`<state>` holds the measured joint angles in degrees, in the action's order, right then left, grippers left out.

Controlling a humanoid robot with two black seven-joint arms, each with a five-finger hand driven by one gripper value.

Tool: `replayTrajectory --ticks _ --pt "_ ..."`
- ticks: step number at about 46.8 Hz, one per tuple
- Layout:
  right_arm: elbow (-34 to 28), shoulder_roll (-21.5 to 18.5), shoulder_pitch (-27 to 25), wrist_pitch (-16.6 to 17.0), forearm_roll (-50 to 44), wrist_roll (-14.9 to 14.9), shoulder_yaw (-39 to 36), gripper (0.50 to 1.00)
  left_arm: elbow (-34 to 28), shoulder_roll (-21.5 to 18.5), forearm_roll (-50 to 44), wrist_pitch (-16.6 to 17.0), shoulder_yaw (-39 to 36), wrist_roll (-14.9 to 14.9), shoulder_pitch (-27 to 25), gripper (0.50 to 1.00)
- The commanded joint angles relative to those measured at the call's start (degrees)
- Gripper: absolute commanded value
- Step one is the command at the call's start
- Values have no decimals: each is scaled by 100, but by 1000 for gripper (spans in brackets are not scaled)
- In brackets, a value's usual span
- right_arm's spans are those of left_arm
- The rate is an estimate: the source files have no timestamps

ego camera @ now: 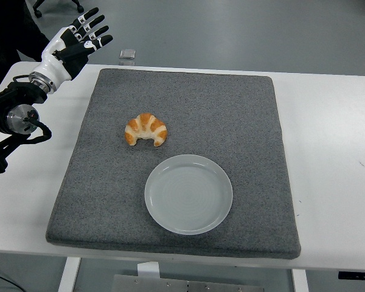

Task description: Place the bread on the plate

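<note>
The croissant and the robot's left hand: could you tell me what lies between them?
In the head view, only bare grey mat and a strip of white table lie between the left hand and the croissant.

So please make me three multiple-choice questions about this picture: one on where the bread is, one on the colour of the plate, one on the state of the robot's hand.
1. Where does the croissant lie?
A. on the plate
B. on the grey mat, beyond the plate and to its left
C. on the bare white table

2. What colour is the plate?
A. white
B. red
C. black

3. What is the left hand doing?
A. gripping the croissant
B. pressing on the plate
C. raised over the table's far left corner, fingers spread, holding nothing

Answers: 1 B, the croissant rests on the grey mat, clear of the plate's rim. 2 A, the plate is plain white and empty. 3 C, the hand is far from both things.
</note>
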<state>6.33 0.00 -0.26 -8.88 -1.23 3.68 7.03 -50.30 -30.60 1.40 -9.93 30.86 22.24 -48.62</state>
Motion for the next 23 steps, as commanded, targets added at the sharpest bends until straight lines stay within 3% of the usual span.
replayTrajectory --ticks 1,23 --pt "0 0 0 -9 0 1 0 938 3 1 0 0 -1 0 1 986" --pt "0 0 0 0 0 1 0 938 3 1 0 0 -1 0 10 986"
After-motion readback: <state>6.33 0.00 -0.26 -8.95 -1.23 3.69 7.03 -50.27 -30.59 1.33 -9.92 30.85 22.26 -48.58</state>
